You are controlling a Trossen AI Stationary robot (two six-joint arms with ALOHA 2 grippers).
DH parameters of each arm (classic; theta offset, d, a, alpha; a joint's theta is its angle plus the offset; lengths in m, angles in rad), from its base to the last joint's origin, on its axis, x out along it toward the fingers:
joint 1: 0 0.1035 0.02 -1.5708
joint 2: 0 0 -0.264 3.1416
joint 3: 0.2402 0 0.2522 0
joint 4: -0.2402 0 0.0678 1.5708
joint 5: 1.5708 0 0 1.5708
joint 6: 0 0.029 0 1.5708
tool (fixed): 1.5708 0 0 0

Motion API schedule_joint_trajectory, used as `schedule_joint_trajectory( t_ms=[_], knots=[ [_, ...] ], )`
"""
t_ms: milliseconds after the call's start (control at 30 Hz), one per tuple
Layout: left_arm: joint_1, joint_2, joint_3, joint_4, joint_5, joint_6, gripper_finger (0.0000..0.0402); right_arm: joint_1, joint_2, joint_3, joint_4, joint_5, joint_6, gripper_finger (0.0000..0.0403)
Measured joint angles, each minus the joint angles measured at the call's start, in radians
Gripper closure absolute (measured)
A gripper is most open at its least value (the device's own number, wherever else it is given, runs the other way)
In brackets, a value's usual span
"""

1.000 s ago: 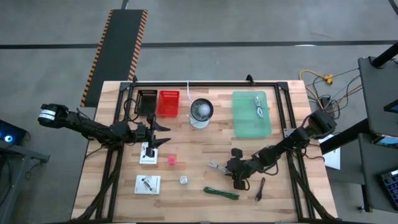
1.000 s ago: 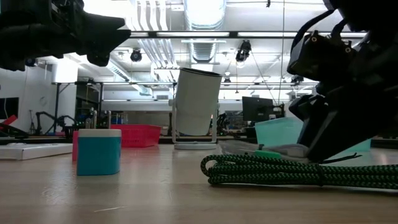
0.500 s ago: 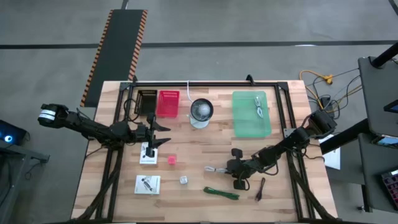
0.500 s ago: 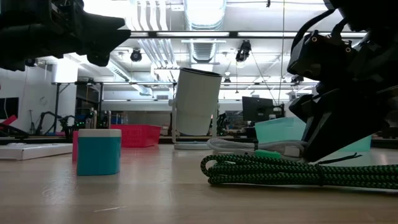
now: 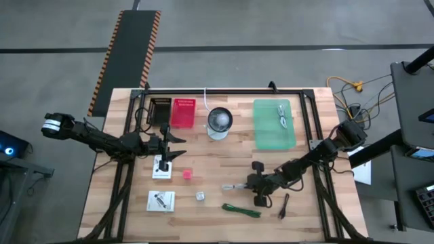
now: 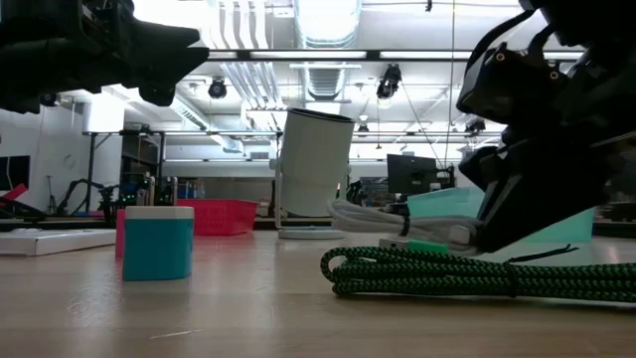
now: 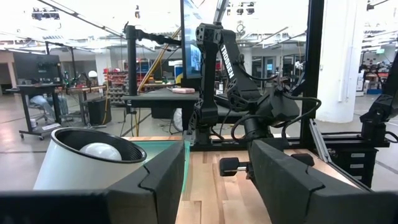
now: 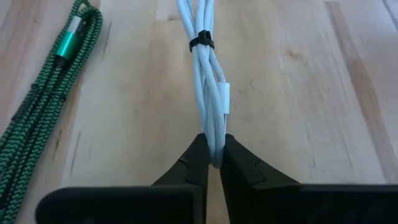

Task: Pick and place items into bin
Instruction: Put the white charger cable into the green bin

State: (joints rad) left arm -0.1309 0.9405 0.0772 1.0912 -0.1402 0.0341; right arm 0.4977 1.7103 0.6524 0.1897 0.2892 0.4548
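Note:
A white bundled cable [image 5: 232, 186] lies in the table's near middle, with my right gripper [image 5: 247, 184] shut on its right end. Nearer the front edge lie a green braided cable [image 5: 242, 210] and a dark stick [image 5: 283, 205]. A tiny red cube [image 5: 186, 174], a tiny silver cube [image 5: 201, 196] and two white cards [image 5: 161, 167] [image 5: 161, 200] lie left of the middle. Another white bundled cable lies in the green bin [image 5: 266, 139] at the far right. My left gripper [image 5: 178, 146] hovers open above the farther card. My right gripper pinches the looped end of the white cable bundle [image 8: 215, 142] between its two fingertips. The fingers come low from the table's right and lie along the bundle. The bundle [image 6: 388, 221] reaches out ahead toward the table's left, just above the wood; whether its free end rests there I cannot tell.
A red basket [image 5: 183, 112] and a black basket [image 5: 160, 110] stand at the far left, and a round glass-and-white bowl [image 5: 219, 120] beside them. The green braided cable [image 8: 50, 93] runs close beside the held bundle. Bare wood shows between the bundle and the bin.
My right gripper has shut on the white cable bundle. The bundle's free end has swung toward the table's near edge and now points left. In the low view the bundle has risen off the wood.

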Motion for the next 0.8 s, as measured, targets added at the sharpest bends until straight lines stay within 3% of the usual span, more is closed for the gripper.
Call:
schedule_joint_trajectory(
  t_ms=[467, 800],
  knots=[
    [0.000, 0.000, 0.000, 0.000, 0.000, 0.000, 0.0230, 0.002, -0.020, 0.051, -0.106, 0.004, -0.021, 0.0389],
    [0.000, 0.000, 0.000, 0.000, 0.000, 0.000, 0.0230, 0.007, -0.123, 0.052, -0.201, 0.111, -0.038, 0.0390]
  ],
)
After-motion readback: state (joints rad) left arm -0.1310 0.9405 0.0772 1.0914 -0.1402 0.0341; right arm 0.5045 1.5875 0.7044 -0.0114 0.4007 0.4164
